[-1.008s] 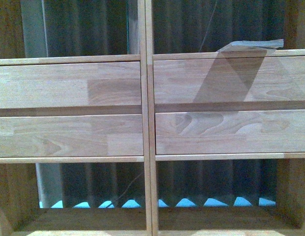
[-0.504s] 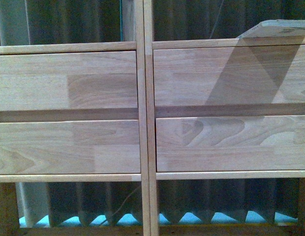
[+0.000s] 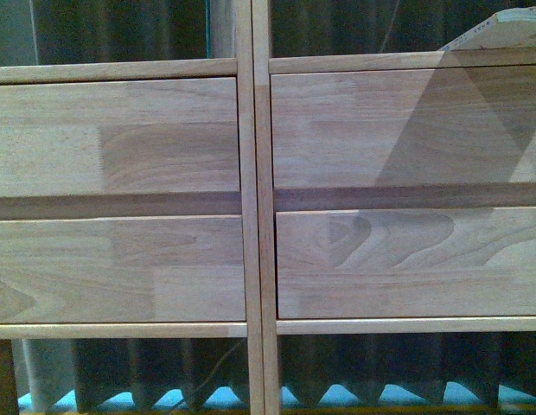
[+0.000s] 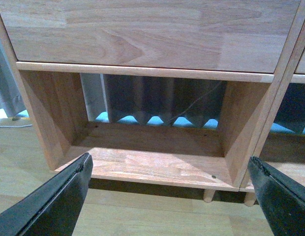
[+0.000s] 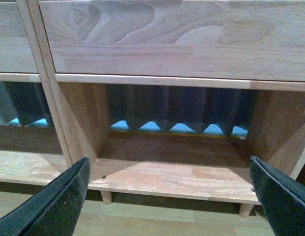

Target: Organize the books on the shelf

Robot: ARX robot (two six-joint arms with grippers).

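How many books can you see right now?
1. A pale book sits in the shelf's upper right cubby, above the drawer fronts, only its corner showing in the front view. The bottom cubbies in both wrist views hold none; others may be out of frame.

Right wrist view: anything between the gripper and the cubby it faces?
Nothing visible. The right gripper, jaws open, faces the lower cubby of the shelf; it looks empty, with only a dark curtain behind.
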